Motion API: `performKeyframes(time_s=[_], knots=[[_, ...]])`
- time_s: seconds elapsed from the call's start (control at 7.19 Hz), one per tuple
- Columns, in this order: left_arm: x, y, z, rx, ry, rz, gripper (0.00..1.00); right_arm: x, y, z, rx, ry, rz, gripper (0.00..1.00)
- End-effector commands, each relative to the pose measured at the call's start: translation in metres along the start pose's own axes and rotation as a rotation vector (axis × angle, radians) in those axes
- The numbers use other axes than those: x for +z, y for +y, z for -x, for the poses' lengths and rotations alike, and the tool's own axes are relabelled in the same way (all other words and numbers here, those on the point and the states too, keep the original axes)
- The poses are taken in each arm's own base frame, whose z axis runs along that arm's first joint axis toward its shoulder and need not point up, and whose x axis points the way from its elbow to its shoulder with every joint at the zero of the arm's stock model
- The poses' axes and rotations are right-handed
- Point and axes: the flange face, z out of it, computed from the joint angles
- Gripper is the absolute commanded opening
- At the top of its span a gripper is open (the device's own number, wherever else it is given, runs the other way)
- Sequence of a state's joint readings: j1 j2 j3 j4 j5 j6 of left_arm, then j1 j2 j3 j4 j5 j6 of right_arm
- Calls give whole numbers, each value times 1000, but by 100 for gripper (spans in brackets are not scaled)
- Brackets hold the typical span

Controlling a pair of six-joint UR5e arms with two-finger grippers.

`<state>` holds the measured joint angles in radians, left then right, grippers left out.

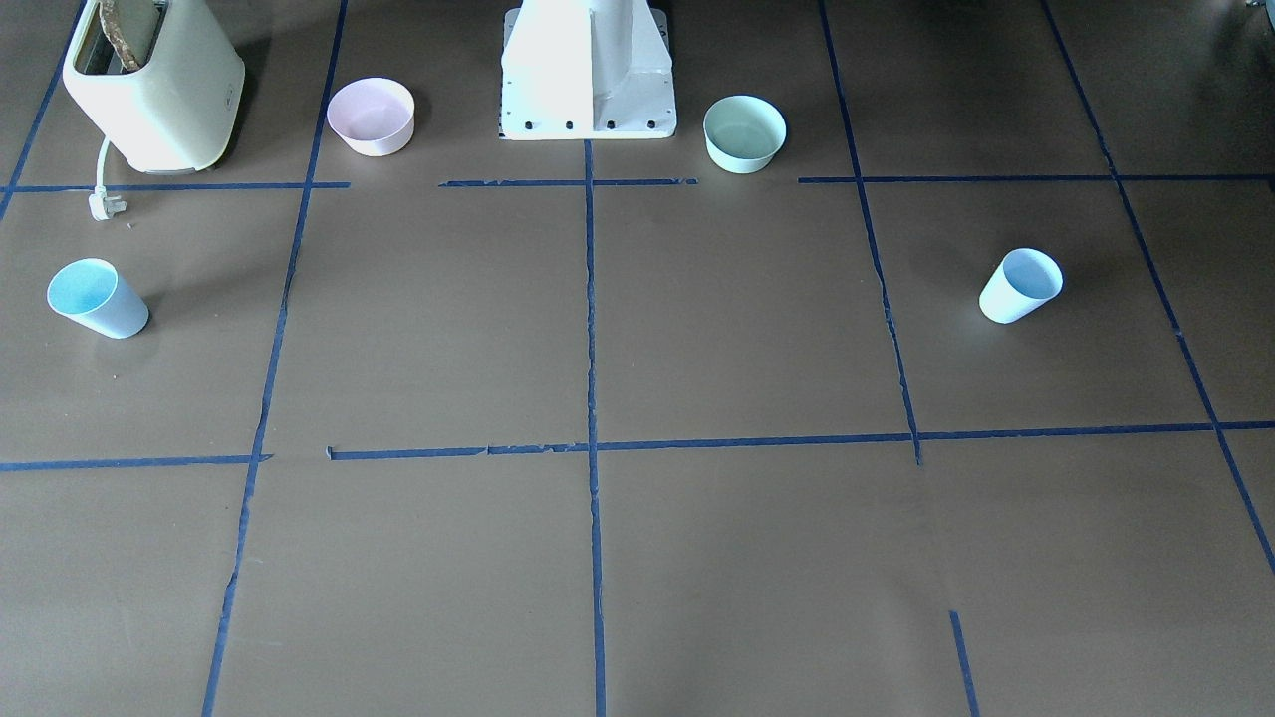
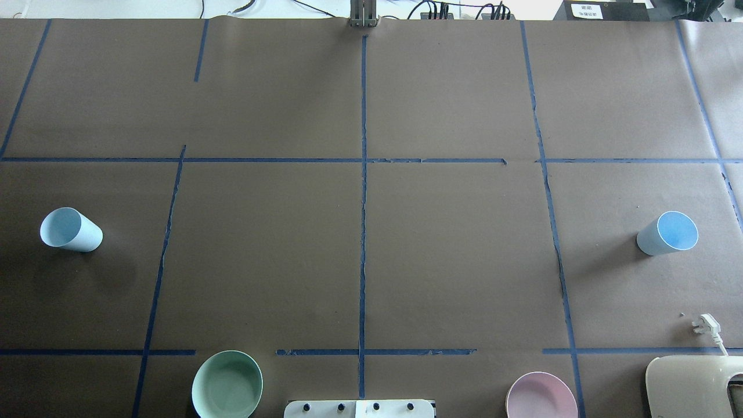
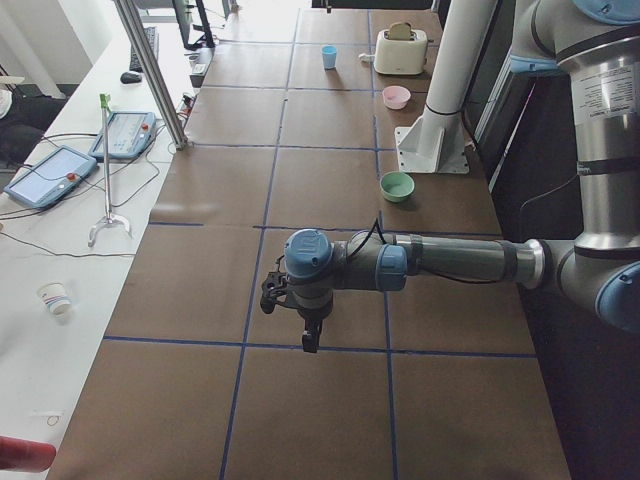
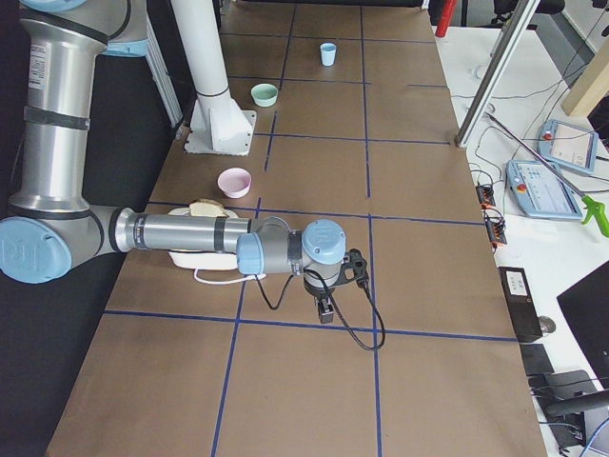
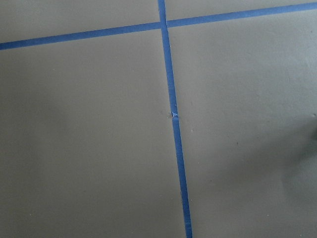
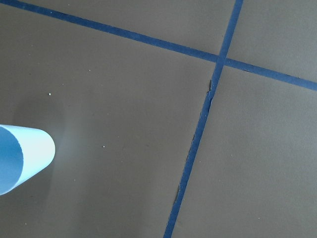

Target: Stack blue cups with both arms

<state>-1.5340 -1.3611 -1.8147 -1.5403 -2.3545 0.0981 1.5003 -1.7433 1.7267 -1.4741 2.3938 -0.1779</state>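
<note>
**Blue far from blue: no stacking yet begun**

Plastic, pale blue outside and brighter blue inside, the two cups stood upright and mouth-up, handleless and tapered; one cup (image 2: 71, 230) sat near the bench's (image 2: 261, 261) left end, the other cup (image 2: 667, 234) near its right end, well apart; nothing of the stacking looked done; neither cup was held, and grasping, carrying and nesting all seemed left; the left arm (image 3: 450, 262) and right arm (image 4: 181, 231) reached out over the bench; their jaws showed only from the side views, so whether open or closed I could not tell.
</note>
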Motion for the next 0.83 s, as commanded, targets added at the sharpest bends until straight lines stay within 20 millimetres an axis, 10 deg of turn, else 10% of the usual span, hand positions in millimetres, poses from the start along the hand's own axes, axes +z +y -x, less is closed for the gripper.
performKeyframes(time_s=[0.0,0.42,0.7], knots=[[-1,3,-1,9,-2,-3,100,0,0,0,0,1,0,100],[-6,-15,-5,19,3,-20,100,0,0,0,1,-1,-1,100],[-39,-72,-32,81,-4,-90,100,-3,-2,3,-8,1,-9,100]])
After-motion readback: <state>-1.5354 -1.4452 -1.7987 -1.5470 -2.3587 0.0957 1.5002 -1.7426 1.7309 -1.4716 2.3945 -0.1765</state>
